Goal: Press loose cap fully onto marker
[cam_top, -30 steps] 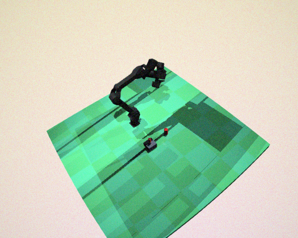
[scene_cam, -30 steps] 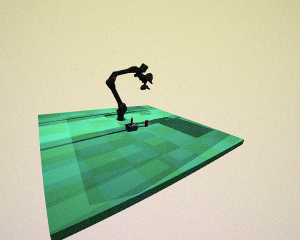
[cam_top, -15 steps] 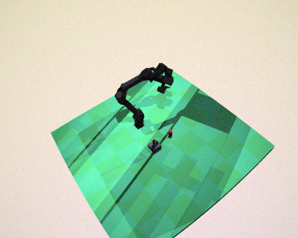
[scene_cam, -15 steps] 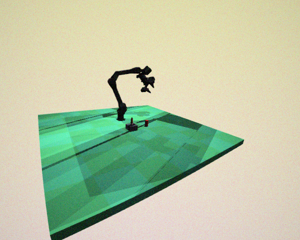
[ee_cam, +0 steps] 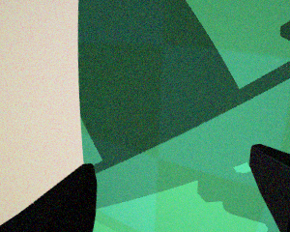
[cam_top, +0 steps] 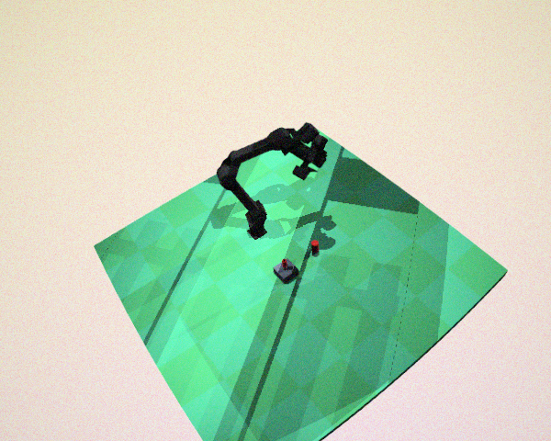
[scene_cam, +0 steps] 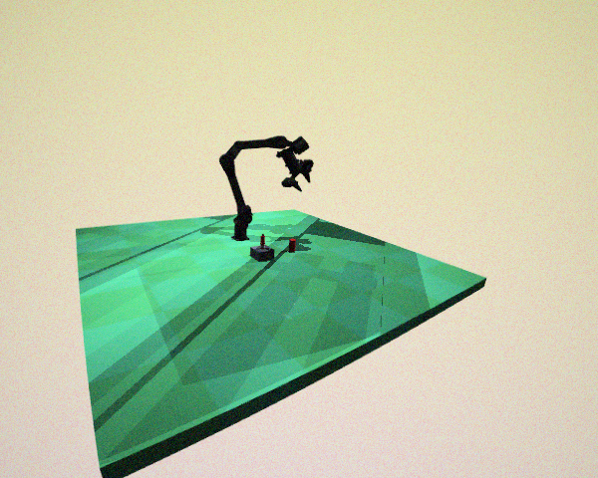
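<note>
The red marker [cam_top: 284, 262] [scene_cam: 262, 240] stands upright in the dark grey holder block [cam_top: 281, 272] [scene_cam: 261, 253], with its narrow tip bare. The red cap [cam_top: 315, 247] [scene_cam: 292, 245] stands upright on the table, apart from the block and to its right in the top and exterior views. My gripper [cam_top: 320, 167] [scene_cam: 305, 185] [ee_cam: 175, 165] is open and empty, high above the table and behind the cap in the top and exterior views. The wrist view shows only table surface and background between the two black fingers; marker, block and cap are outside that view.
The arm's base [cam_top: 256, 228] [scene_cam: 241, 231] stands on the green patterned table [cam_top: 209, 351] [scene_cam: 237, 329], behind and left of the holder block. The arm arches up and to the right from it. Dark shadows and stripes cross the table. A table edge shows at the left of the wrist view.
</note>
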{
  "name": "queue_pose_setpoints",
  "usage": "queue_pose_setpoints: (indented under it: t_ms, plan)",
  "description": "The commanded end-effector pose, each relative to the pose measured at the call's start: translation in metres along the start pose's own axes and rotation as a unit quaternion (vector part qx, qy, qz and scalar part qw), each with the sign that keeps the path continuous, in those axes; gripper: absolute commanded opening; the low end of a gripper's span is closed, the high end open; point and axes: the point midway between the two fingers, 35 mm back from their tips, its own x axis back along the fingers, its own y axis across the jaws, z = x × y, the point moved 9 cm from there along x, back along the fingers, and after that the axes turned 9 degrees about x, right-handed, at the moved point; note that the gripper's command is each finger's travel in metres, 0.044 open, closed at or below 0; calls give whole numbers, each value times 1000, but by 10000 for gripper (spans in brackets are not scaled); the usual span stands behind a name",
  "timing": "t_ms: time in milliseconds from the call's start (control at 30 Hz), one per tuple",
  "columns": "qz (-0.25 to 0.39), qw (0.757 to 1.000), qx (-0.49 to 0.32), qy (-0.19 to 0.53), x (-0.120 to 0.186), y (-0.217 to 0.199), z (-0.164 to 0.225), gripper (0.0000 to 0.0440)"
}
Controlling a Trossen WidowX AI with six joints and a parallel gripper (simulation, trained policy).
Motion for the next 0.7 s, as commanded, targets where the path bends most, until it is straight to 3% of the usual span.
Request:
queue_pose_setpoints:
  t_ms: [0,667]
  plan:
    - [16,1000,-9,6,-6,-3,-6,325]
    - [88,994,-66,20,-26,-25,-40,325]
